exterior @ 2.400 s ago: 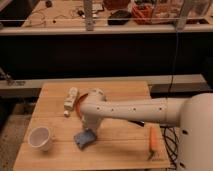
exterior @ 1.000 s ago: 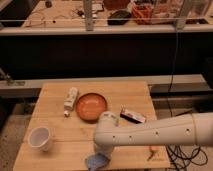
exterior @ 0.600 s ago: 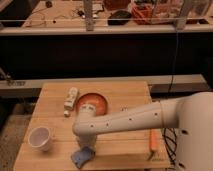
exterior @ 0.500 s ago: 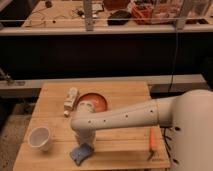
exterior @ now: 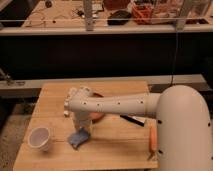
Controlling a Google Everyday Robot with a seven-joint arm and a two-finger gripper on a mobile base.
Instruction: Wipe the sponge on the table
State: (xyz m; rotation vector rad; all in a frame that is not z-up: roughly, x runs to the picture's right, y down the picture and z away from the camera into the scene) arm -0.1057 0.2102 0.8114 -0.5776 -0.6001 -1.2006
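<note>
The blue sponge [exterior: 78, 138] lies flat on the light wooden table [exterior: 117, 145], in its front-left part. My gripper [exterior: 80, 128] points down onto the sponge's top from the end of the white arm [exterior: 115, 104], which reaches in from the right. It is shut on the sponge and hides the sponge's back edge.
A white cup [exterior: 40, 138] stands left of the sponge near the table's left edge. The orange plate [exterior: 97, 115] sits behind the gripper, mostly hidden by the arm. Right of it lie a dark packet [exterior: 133, 120] and an orange carrot [exterior: 153, 137]. A cluttered workbench [exterior: 105, 22] runs behind.
The gripper and sponge have slid over the table, first toward the front edge and then back toward the plate.
</note>
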